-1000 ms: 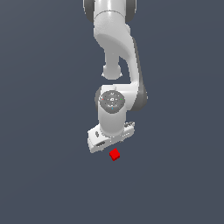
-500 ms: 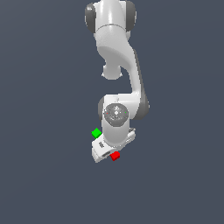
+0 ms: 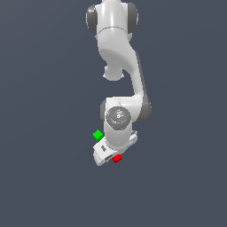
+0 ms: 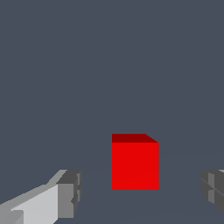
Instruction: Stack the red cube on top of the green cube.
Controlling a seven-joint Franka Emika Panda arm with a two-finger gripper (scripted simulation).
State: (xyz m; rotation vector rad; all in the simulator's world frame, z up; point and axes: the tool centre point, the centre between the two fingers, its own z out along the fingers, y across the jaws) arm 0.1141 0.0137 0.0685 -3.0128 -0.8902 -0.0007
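Note:
The red cube (image 3: 117, 158) lies on the dark grey floor, partly hidden under the arm's white hand in the exterior view. In the wrist view the red cube (image 4: 135, 164) sits between my two fingers (image 4: 70, 193), apart from both. My gripper (image 4: 142, 194) is open, with the jaws wide on either side of the cube. The green cube (image 3: 98, 135) lies on the floor beside the hand, toward the exterior view's left and a little farther up than the red one. It does not show in the wrist view.
The white arm (image 3: 119, 66) reaches down from the top of the exterior view. The floor (image 3: 44, 133) is a plain dark grey surface with nothing else on it.
The arm has moved down over the red cube, now half hidden under the hand. The green cube, hidden a second ago, has come into view.

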